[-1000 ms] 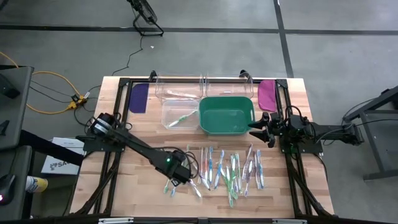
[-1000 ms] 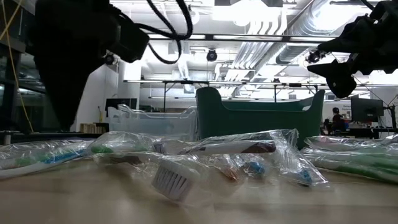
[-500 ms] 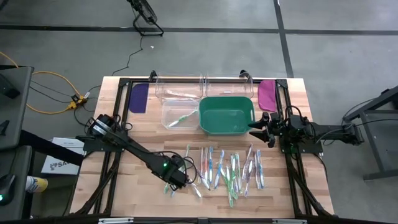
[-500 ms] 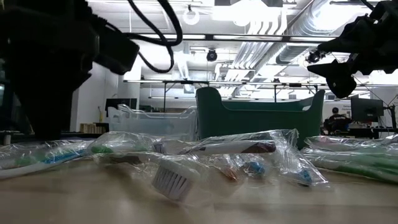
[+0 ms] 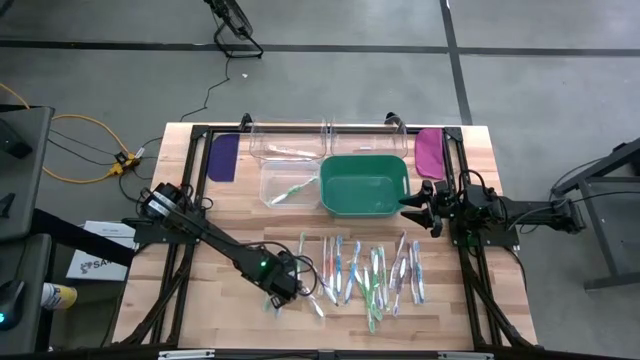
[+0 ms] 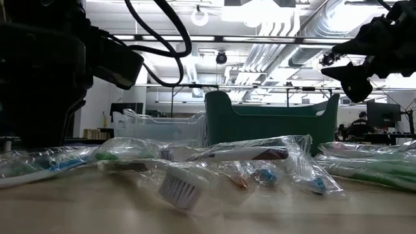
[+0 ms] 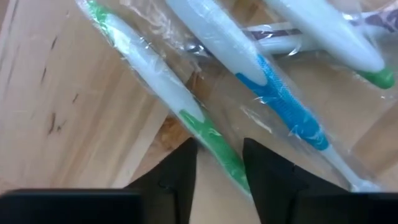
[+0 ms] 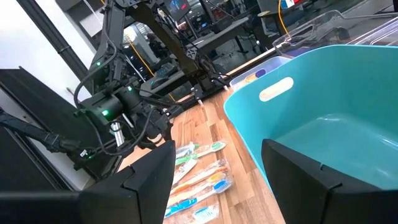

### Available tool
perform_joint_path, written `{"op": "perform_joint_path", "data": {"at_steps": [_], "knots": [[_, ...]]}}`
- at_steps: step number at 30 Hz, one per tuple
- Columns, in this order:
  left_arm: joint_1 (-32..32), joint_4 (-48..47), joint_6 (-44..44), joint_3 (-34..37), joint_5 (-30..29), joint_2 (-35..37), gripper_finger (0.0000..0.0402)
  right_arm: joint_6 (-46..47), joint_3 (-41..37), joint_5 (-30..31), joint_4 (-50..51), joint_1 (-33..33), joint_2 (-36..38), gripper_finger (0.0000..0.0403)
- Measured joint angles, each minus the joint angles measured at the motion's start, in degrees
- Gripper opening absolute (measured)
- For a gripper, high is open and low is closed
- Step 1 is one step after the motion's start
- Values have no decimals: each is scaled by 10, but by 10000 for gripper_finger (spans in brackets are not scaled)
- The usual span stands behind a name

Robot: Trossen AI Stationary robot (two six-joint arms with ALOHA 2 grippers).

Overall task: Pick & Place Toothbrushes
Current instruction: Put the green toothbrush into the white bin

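Several wrapped toothbrushes lie in a loose row on the wooden table, near its front edge. My left gripper points down over the left end of that row. In the left wrist view it is open, and its two dark fingers stand on either side of the green handle end of a green-and-white toothbrush. A blue-and-white toothbrush lies beside it. My right gripper waits open at the table's right, level, beside the green bin. My left gripper comes from above, pointing down, with its fingers across the green-and-white toothbrush's green handle end. The toothbrush lies flat on the table in its clear wrapper. I cannot tell whether the fingers touch it.
A clear bin left of the green bin holds one toothbrush, and another clear bin stands behind it. A purple paddle and a magenta paddle lie at the far corners. Bare wood lies left of the row.
My left gripper has gone down and toward the table's near edge, coming low over the leftmost toothbrushes. The toothbrushes have stayed where they were.
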State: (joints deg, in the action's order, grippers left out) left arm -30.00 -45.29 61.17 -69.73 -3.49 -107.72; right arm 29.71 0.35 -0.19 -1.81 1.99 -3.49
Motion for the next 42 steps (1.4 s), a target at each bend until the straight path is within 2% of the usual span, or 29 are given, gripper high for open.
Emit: {"op": "perform_joint_path", "data": {"at_steps": [4,6,10,17,30,42], "knots": [[0,-7,-11,0,-1,0,32,0,0,0,0,0,0,233],[0,-11,-16,0,-2,0,14,0,0,0,0,0,0,233],[0,-35,-23,0,-1,-1,21,0,0,0,0,0,0,233],[6,-91,-20,3,-20,16,9,0,0,0,0,0,0,233],[85,-98,-96,0,-91,100,11,0,0,0,0,0,0,233],[196,-141,-265,-122,-136,117,12,0,0,0,0,0,0,233]]}}
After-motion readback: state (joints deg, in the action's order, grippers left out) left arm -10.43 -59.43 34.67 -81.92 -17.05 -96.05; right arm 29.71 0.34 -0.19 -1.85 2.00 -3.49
